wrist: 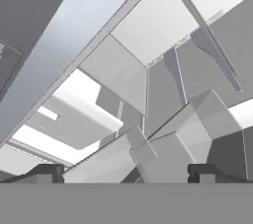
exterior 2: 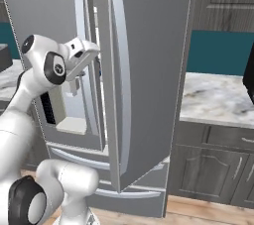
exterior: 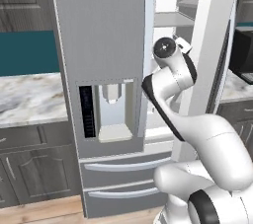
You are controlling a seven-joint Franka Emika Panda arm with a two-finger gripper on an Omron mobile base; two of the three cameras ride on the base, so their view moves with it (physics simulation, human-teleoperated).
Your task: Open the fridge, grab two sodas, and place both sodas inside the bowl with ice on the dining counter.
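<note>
Two doors stand before me on the fridge (exterior: 99, 45); the left door (exterior: 101, 30), with the water dispenser panel (exterior: 106, 112) set in it, is closed, and the right door (exterior 2: 144, 70) is swung out, edge-on in the left base view and broad and grey in the right base view; between them a gap shows the white interior (exterior: 170, 1) with a shelf (exterior: 173, 19) across it; two low drawers (exterior: 126, 178) sit closed at the foot of the fridge, each with a pale bar handle. My arm rises in front of the fridge and bends toward that gap; my gripper (wrist: 126, 171) points into the interior, its fingertips (wrist: 47, 172) set wide apart with nothing between them; past them I see white shelves and grey bins at a steep tilt, and a long pale door handle (wrist: 64, 65) runs across the upper left of the hand view. I cannot make out any soda cans among the shelves from here. Marble-topped dark grey cabinets (exterior: 29, 99) flank the fridge on both sides, under a teal wall (exterior 2: 218, 53); a wooden floor (exterior: 44, 210) lies below.
</note>
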